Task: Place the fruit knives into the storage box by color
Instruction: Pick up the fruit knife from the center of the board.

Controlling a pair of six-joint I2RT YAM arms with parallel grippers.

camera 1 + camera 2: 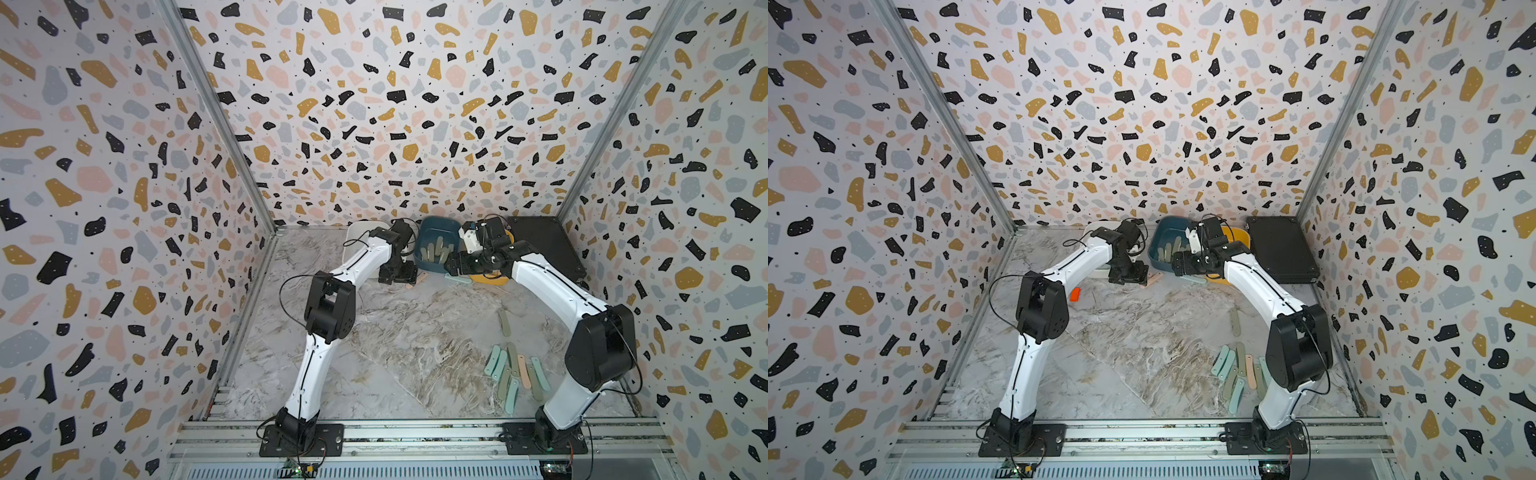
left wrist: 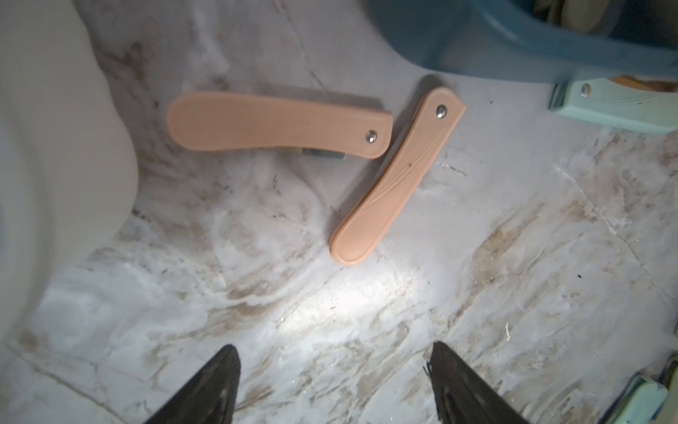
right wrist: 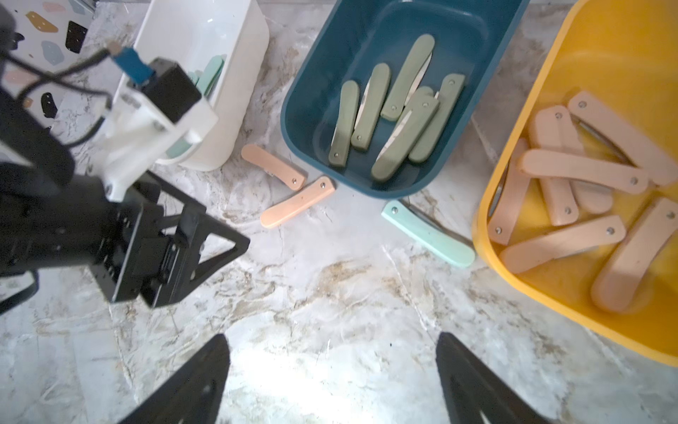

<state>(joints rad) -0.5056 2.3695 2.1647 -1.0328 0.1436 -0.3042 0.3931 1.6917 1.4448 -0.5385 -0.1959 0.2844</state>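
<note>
The left gripper (image 2: 332, 348) is shown spread and empty in the left wrist view, with two peach-pink knives (image 2: 279, 124) laid close together on the table (image 2: 330, 312) between the white tub (image 2: 55, 147) and the teal tub (image 2: 477, 47). In the right wrist view the right gripper (image 3: 332, 336) is likewise seen released; sage green knives (image 3: 407, 77) are kept in the teal tub, stored peach knives (image 3: 583, 170) in the yellow tub (image 3: 605, 44). A loose cluster of knives (image 1: 524, 372) is seen in both top views.

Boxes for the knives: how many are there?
3. The white box sits on the left, the blue box in the middle, the yellow box on the right, by the black case.
</note>
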